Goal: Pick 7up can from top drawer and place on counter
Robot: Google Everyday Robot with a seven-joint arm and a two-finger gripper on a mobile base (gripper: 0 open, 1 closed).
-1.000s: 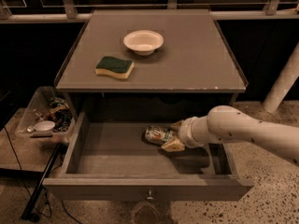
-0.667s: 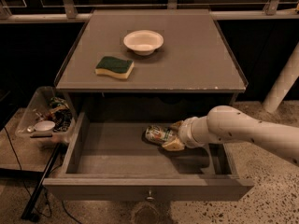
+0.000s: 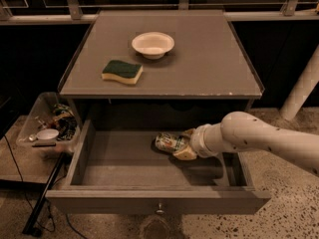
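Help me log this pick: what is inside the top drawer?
Inside the top drawer lies the 7up can on its side, right of centre, with the gripper at its right end. The gripper covers that end, and the arm hides the drawer floor beneath it.

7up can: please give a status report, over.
Dented silver-green aluminium 7up can lying in open grey box drawer. Claw at its end, inside drawer. Nothing above blocks lift.
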